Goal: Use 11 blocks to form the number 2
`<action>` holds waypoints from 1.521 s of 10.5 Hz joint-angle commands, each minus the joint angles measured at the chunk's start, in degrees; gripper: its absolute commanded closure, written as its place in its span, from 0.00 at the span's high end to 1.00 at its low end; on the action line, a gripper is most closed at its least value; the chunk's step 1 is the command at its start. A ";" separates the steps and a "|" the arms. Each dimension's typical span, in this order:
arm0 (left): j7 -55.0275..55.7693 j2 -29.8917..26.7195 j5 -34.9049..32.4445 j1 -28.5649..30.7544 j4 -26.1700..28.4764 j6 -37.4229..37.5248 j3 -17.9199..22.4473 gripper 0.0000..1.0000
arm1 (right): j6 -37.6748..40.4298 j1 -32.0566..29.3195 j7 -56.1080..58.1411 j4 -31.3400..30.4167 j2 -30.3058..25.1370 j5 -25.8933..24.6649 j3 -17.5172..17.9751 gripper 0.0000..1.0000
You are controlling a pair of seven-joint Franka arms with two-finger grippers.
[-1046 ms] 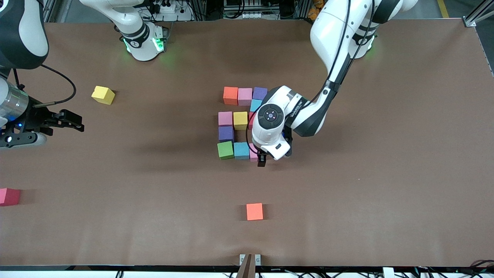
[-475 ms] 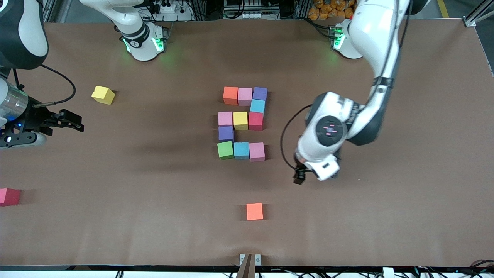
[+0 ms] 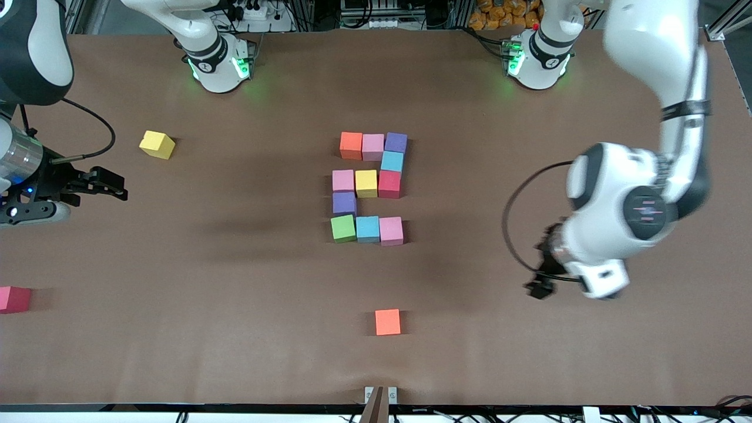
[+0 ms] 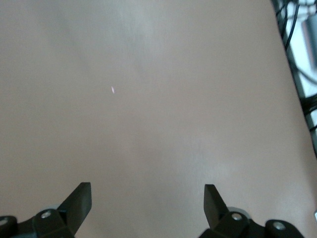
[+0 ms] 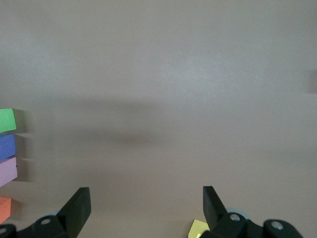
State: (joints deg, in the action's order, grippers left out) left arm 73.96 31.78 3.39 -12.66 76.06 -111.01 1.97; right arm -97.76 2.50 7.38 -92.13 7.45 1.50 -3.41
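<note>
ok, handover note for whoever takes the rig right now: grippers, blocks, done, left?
Left gripper: open, empty, over bare table toward the left arm's end, clear of the number 2.
Right gripper: open, empty, waiting at the right arm's end.
Number 2: eleven touching cubes mid-table, from the orange, pink, purple row farthest from the front camera to the green cube, light blue and pink row nearest it.
Spare cubes lie apart: yellow cube, dark pink cube, orange cube.
Done: digit looks complete.
Left: probably nothing beyond parking the left arm.

Pink, purple, light blue, orange, red, yellow and green are shown by the blocks (image 3: pixel 366 183) on the plain brown surface (image 3: pixel 235 329).
</note>
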 commanded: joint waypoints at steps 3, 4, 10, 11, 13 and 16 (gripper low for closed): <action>-21.94 -6.89 -4.00 2.64 1.90 11.38 -0.65 1.00 | 0.38 -0.57 0.53 0.28 -0.07 0.52 0.33 1.00; -27.32 -8.64 -4.53 3.34 2.95 14.91 -0.74 1.00 | 0.38 -0.57 0.53 0.28 -0.07 0.52 0.33 1.00; -39.76 -31.64 -5.41 9.41 27.79 13.64 -5.57 1.00 | 0.38 -0.57 0.61 0.19 -0.07 0.52 0.33 1.00; -39.94 -33.69 -5.50 9.41 28.70 13.10 -5.57 1.00 | 0.38 -0.57 0.61 0.19 -0.07 0.52 0.33 1.00; -43.95 -34.85 -6.37 9.41 26.62 12.13 -5.57 1.00 | 0.38 -0.57 0.53 0.19 -0.07 0.52 0.33 1.00; -61.36 -34.68 -6.82 10.82 20.64 13.61 -5.57 1.00 | 0.38 -0.57 0.61 0.11 -0.07 0.52 0.33 1.00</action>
State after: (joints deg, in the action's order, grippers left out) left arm 18.04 -2.98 -2.66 -3.06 99.13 -98.43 -2.86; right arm -97.74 2.50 7.38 -92.13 7.55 1.50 -3.41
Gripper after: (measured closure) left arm 0.000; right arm 0.000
